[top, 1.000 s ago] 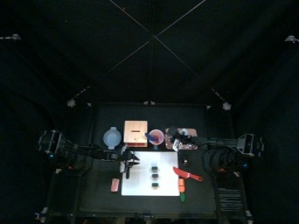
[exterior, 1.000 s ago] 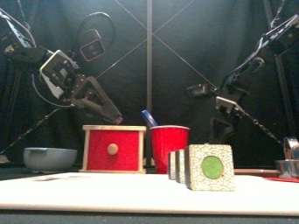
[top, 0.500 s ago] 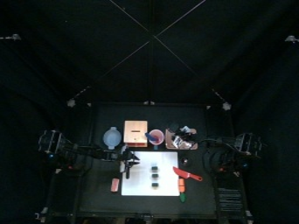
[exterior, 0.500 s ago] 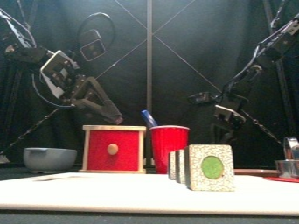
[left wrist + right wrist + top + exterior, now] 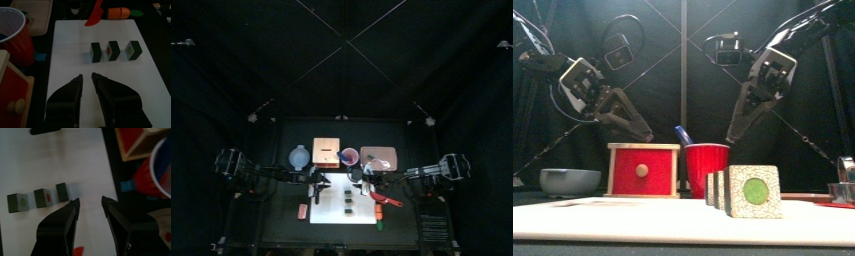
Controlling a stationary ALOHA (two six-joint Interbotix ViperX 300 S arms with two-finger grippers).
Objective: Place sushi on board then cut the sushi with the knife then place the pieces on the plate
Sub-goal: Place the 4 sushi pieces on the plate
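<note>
Now that the right arm has swung in from over the pink tray toward the middle, the tray sits uncovered at the far right of the surface. The right fingers hang above the white board, close to the red cup. Right fingers spread partway, gripping nothing. Left fingers unmoved over the board's left side, closed to a thin slit, also empty. Sushi stands near the board's middle, already split into three pieces with gaps between, in a row running near to far. Red knife lies loose at the board's right edge, not held. Blue knife stands in the cup. Reads as cutting done and transfer stage under way: right arm probably lining up on a piece to carry to the tray. One piece on the tray already.
</note>
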